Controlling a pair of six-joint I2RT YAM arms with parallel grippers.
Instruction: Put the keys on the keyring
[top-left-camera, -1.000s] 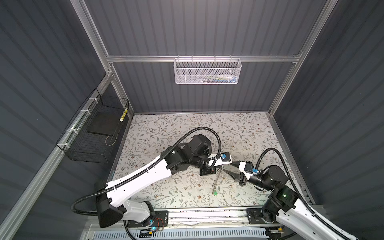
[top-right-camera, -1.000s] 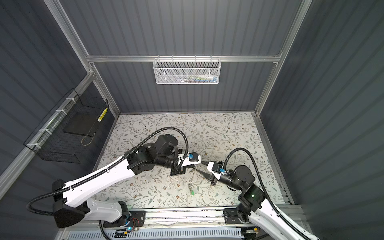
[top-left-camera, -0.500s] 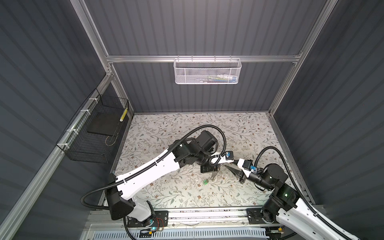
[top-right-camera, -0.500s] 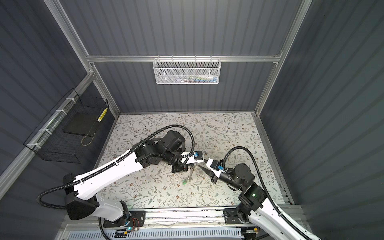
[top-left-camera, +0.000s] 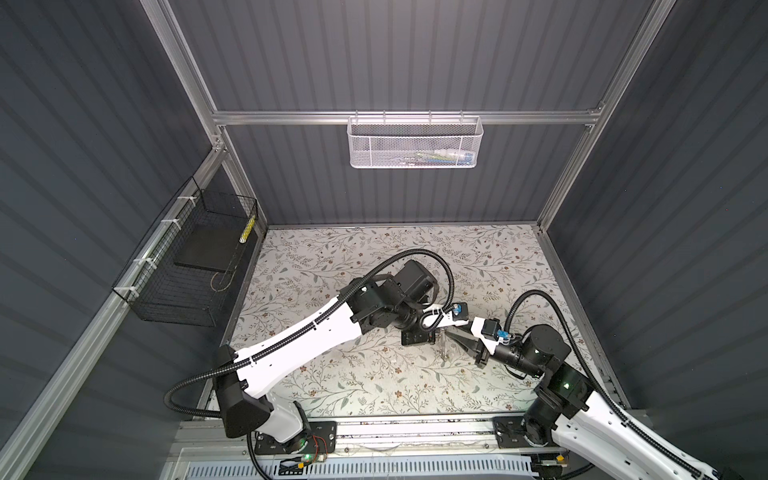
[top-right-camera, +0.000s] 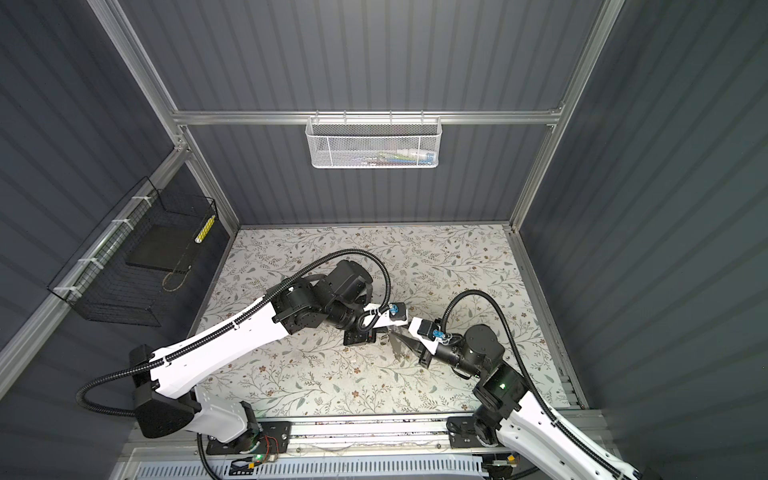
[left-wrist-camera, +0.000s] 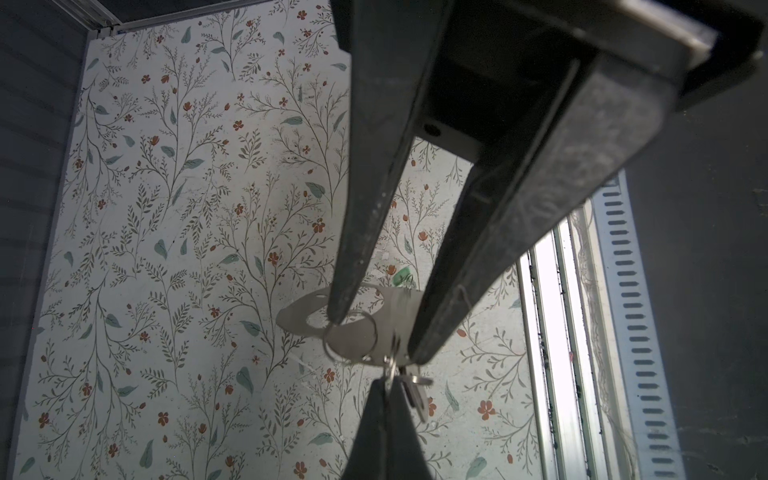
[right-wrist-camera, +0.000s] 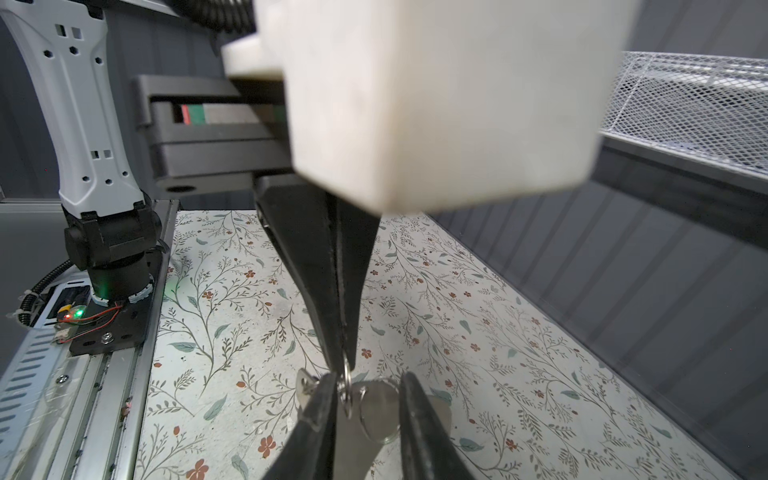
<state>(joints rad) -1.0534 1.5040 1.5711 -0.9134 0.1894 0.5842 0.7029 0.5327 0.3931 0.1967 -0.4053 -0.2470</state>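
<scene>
Keyring (left-wrist-camera: 399, 305) aloft over mat (left-wrist-camera: 187, 249), well apart from walls (top-left-camera: 415, 199); right gripper (left-wrist-camera: 376, 336) is closing around it; opposing left gripper (left-wrist-camera: 388, 380), jaws pressed together, pinches its ring (left-wrist-camera: 390, 365).

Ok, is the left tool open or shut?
Shut. In the right wrist view the left tool has its fingers pressed together, pinching a small metal ring.

Left arm (top-left-camera: 299, 345) and right arm (top-left-camera: 602, 436): white shells, black joints, black corrugated cables (top-left-camera: 415, 250), tapered black fingers (right-wrist-camera: 307, 266).
</scene>
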